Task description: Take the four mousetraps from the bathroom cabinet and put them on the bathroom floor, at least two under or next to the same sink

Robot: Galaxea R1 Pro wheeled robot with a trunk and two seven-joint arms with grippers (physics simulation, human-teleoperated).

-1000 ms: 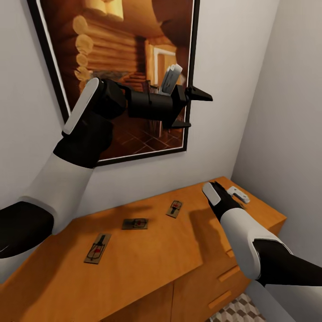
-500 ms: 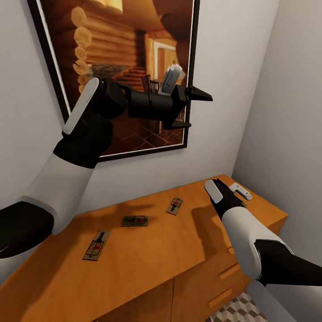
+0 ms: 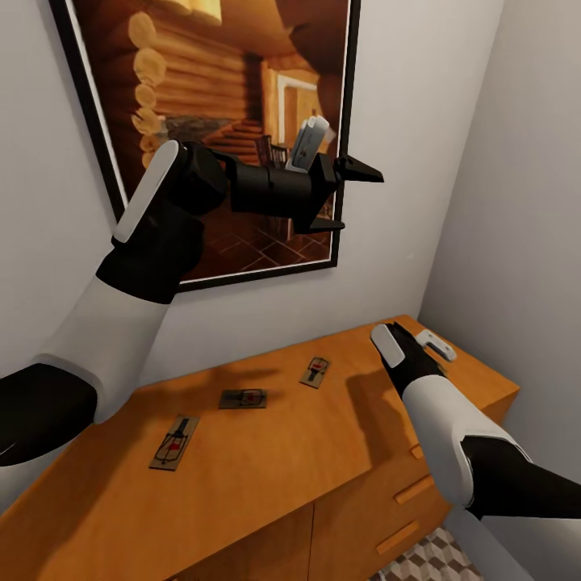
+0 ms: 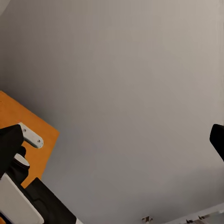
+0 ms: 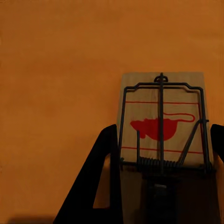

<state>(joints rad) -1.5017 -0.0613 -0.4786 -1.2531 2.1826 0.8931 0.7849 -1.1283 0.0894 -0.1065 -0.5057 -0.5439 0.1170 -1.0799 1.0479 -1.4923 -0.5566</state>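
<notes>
Head view: the grey wall [image 3: 452,121] carries a framed log-cabin picture [image 3: 218,97]. Below it stands the orange-brown cabinet [image 3: 266,484], with a corner of the patterned bathroom floor [image 3: 428,561] beside it. The left gripper [image 3: 349,196] hangs high before the picture, jaws spread and empty. The right gripper [image 5: 161,154] reaches down at the far corner of the cabinet top, jaws spread on either side of one mousetrap [image 5: 162,119] lying flat. Three more mousetraps [image 3: 243,398] lie well apart along the top.
</notes>
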